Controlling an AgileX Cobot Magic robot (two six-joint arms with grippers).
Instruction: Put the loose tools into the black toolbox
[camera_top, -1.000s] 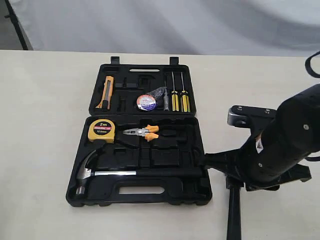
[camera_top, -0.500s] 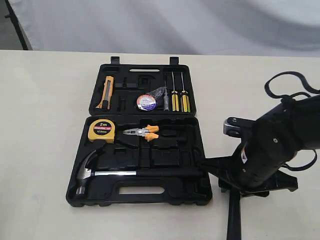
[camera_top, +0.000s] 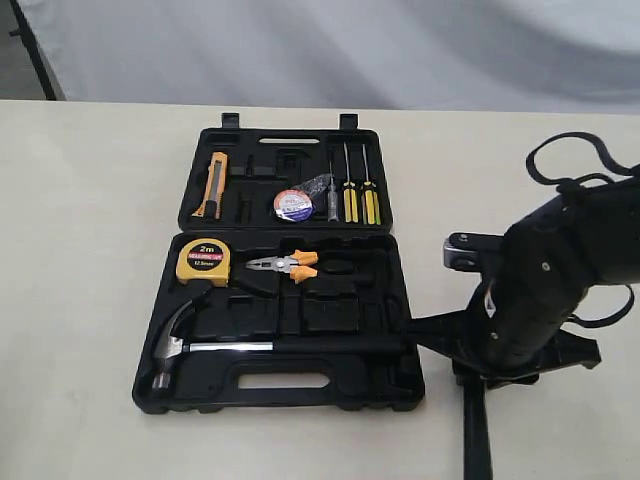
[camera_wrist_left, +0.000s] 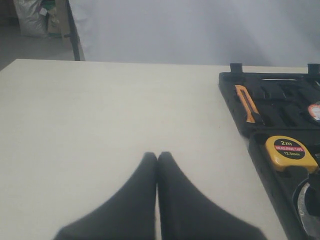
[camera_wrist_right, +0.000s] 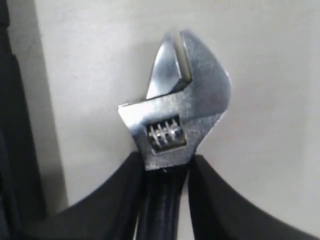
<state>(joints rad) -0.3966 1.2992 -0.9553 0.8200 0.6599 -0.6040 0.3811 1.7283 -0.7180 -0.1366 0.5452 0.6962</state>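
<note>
"One tool is outside: the wrench (camera_wrist_right: 175, 120), clamped below its head in the right claw (camera_wrist_right: 166, 162), just beside the black toolbox (camera_top: 410, 385), over the table (camera_top: 90, 250)."
"Left claw (camera_wrist_left: 157, 156)?"
"Pressed closed, empty."
"Then carry it level; set it flat inside, clear of the hammer (camera_top: 230, 347)."

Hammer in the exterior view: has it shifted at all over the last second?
No. The hammer lies in the same recess of the black toolbox, its head still just below the yellow tape measure.
</note>
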